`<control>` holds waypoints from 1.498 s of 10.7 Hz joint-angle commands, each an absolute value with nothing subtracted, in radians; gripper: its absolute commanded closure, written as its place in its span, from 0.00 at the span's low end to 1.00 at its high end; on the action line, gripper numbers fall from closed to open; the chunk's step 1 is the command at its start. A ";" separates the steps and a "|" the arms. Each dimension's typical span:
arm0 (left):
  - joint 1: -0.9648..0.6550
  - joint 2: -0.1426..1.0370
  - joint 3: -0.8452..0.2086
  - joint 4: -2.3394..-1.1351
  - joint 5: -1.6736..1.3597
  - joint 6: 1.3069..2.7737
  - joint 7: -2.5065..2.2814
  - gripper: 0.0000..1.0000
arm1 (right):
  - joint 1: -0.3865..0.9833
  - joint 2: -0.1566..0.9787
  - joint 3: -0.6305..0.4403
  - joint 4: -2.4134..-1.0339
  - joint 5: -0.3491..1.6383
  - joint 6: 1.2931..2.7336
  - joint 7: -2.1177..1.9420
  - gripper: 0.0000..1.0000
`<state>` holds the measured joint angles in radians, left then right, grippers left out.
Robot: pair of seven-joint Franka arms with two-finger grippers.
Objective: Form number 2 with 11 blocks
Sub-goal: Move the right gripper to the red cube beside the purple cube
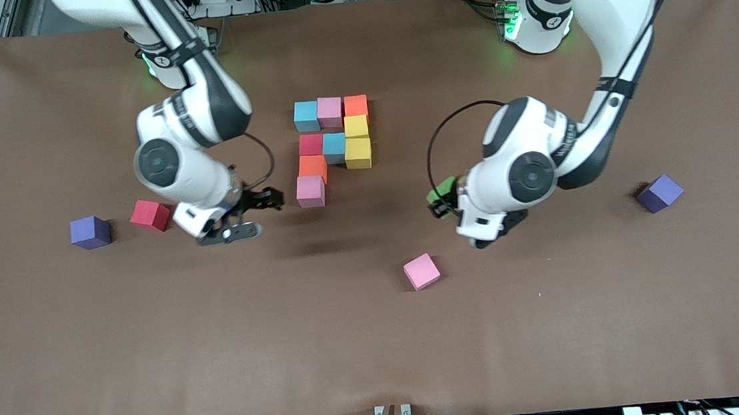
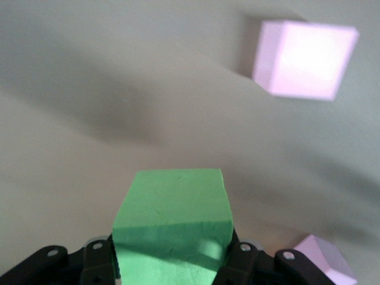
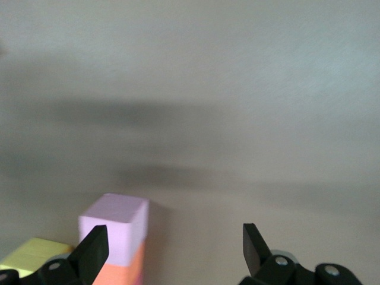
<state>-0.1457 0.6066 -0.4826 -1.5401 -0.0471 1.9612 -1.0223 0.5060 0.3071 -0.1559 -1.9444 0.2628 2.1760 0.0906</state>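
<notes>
- Loose pink block (image 1: 422,271): lies alone on the desk (image 1: 155,360), nearest the front camera, at about five o'clock from the number 2 (image 1: 334,145). Not yet placed.
- Left pincer (image 1: 441,200): clamped on the green block (image 1: 442,191), carried in the air over bare desk at about four o'clock from the number 2.
- Right pincer (image 1: 256,215): jaws wide, holding nothing, over the desk at about eight o'clock from the number 2.
- Red block (image 1: 150,214): loose, beside the right pincer at its nine o'clock; a purple cube (image 1: 90,232) lies further out, another purple cube (image 1: 659,193) toward the left arm's end.
- The number 2: nine cubes set. Top row, upper link, middle row and lower link are complete. The bottom row has only its end pink cube (image 1: 310,191).
- Judgement: two bottom-row places remain, and the green block appears bound for one.
</notes>
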 commanded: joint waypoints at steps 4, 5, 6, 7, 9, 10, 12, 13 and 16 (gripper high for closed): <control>-0.261 0.678 -0.466 -1.454 -0.025 2.031 -1.006 1.00 | 0.333 0.262 -0.161 -2.009 0.164 2.094 -0.055 0.00; -0.252 0.669 -0.465 -1.454 -0.014 2.031 -1.011 1.00 | 0.331 0.259 -0.185 -2.016 0.161 2.083 -0.092 0.00; -0.247 0.652 -0.444 -1.460 0.020 2.019 -1.015 1.00 | 0.331 0.259 -0.231 -2.014 0.158 2.062 -0.135 0.00; -0.242 0.649 -0.408 -1.463 0.056 1.997 -1.014 1.00 | 0.331 0.258 -0.274 -2.013 0.158 2.054 -0.194 0.00; -0.192 0.647 -0.385 -1.463 0.071 1.982 -1.005 1.00 | 0.331 0.258 -0.351 -2.010 0.158 2.045 -0.282 0.00; -0.151 0.647 -0.385 -1.462 0.077 1.979 -0.987 1.00 | 0.333 0.258 -0.374 -2.010 0.158 2.046 -0.287 0.00; -0.085 0.650 -0.384 -1.465 0.075 1.962 -0.881 1.00 | 0.331 0.259 -0.400 -2.011 0.158 2.048 -0.317 0.00; -0.052 0.652 -0.385 -1.465 0.077 1.959 -0.836 1.00 | 0.331 0.261 -0.408 -2.013 0.158 2.049 -0.331 0.00; -0.049 0.650 -0.385 -1.465 0.075 1.950 -0.816 1.00 | 0.319 0.264 -0.436 -2.049 0.158 2.060 -0.336 0.00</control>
<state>-0.0358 0.6632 -0.3783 -1.4616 0.0590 1.9674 -0.8151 0.3306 0.2900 -0.4225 -2.0017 0.1726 2.0514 -0.3209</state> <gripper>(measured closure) 0.392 0.000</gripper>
